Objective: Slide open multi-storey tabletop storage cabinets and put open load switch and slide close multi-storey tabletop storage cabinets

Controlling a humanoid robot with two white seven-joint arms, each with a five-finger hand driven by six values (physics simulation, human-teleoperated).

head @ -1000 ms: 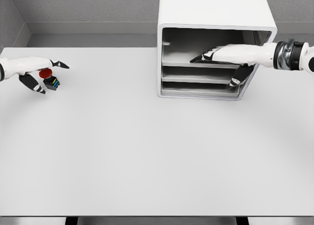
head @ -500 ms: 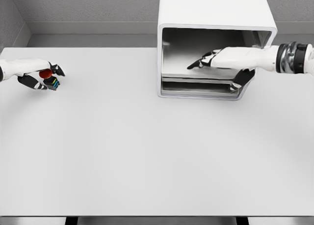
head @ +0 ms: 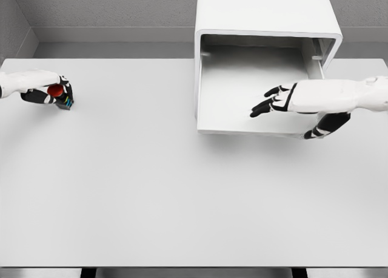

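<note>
Head view: left hand point(head: 42, 88) clamps the red-capped load switch point(head: 60, 96) at the worktop's point(head: 182, 199) far left, well apart from the spread right hand point(head: 285, 101) over the cabinet's point(head: 267, 23) pulled-out drawer point(head: 236, 102).

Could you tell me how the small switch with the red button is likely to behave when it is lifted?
The small black switch with the red round button looks rigid and probably light, since the left hand nearly encloses it. Its domed top could make it top-heavy and apt to tip when set down.
</note>
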